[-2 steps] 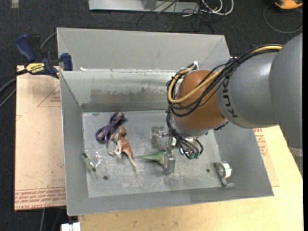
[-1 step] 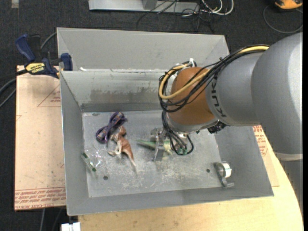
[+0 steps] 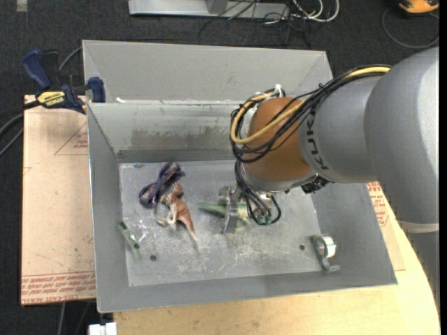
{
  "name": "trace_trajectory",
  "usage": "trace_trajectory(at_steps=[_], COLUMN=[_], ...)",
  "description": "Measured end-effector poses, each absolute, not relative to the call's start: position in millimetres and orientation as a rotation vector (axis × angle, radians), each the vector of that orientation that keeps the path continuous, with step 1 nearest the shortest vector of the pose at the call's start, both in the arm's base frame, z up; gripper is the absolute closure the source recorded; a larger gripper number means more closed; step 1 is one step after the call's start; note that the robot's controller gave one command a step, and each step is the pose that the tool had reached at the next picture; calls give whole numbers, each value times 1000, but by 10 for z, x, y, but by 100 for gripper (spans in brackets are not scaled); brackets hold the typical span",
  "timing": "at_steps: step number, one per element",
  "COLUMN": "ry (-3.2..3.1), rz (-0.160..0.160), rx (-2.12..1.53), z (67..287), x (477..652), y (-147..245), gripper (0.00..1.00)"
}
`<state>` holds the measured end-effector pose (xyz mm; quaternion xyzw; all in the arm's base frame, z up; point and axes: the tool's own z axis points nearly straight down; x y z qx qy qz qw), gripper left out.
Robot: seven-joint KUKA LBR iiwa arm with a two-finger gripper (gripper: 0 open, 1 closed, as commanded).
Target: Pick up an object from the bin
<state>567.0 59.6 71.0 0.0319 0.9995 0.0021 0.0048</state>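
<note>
Camera view: the hand [image 3: 232,216] hangs low over the bin [image 3: 105,187] floor, probably because everything here lies flat; clenched or released, I cannot tell. A thin green piece [image 3: 211,208] lies just beside it, view-left, likely the nearest pick. Beyond that are a tan toy animal [image 3: 180,213] and a purple loop [image 3: 159,182]. A silver ring [image 3: 323,247] lies well apart, opposite.

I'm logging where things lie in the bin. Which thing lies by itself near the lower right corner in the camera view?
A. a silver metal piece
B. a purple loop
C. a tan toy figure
A: the silver metal piece lies alone near the lower right corner of the bin, while the purple loop and the tan toy figure lie to the left of the gripper.
</note>
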Motion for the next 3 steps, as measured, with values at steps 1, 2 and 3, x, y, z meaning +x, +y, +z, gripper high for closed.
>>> trace_trajectory(at_steps=[1, 2, 3], ry=[3120, 3129, 3120], rz=[8, 9, 8], rx=[84, 131, 37], z=[1507, 1563, 2481], x=[5767, 5618, 5777], y=[528, 552, 522], gripper=[100, 100, 100])
